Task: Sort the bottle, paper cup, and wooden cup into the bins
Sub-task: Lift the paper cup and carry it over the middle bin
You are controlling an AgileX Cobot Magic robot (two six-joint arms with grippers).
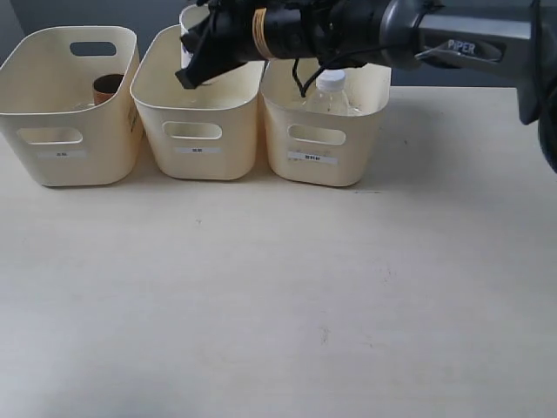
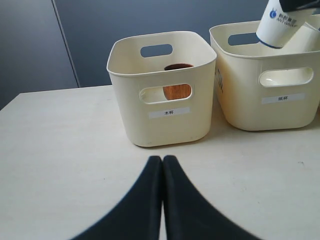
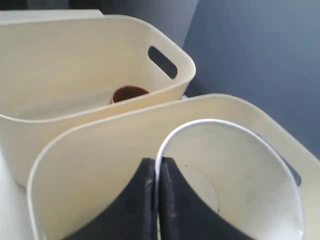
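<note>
Right wrist view: the right pincer (image 3: pixel 156 165) is clamped on the rim of the paper cup (image 3: pixel 235 170), above the middle bin (image 3: pixel 90 150). In the exterior view, the wooden cup (image 1: pixel 107 87) sits in the upper-left bin (image 1: pixel 96 170), and the bottle (image 1: pixel 329 91) in the bin right of centre (image 1: pixel 352 148). The left pincer (image 2: pixel 162 162) is closed on nothing.

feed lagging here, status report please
Left gripper shut, empty. Right gripper shut on paper cup rim, above middle bin. Wooden cup, bottle already binned. Nothing in the way.
</note>
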